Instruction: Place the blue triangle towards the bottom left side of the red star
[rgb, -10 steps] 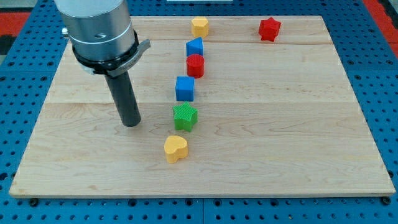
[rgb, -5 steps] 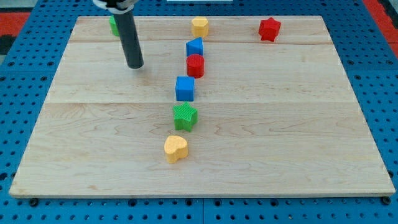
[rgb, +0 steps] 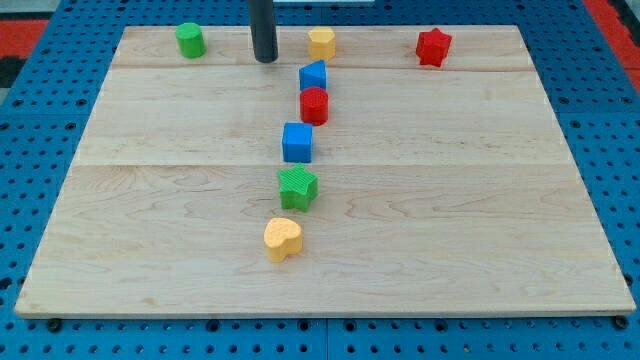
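Observation:
The blue triangle lies near the view's top centre, touching the red cylinder just below it. The red star sits at the top right of the wooden board, well right of the triangle. My tip is on the board at the top, left of the triangle and a little above it, with a gap between them. It stands between the green cylinder and the yellow block.
A blue cube, a green star-like block and a yellow heart run down the middle in a line below the red cylinder.
My tip has moved from the board's left middle up and to the right, to the top edge near the blue triangle. The green cylinder has come into sight. No block has moved.

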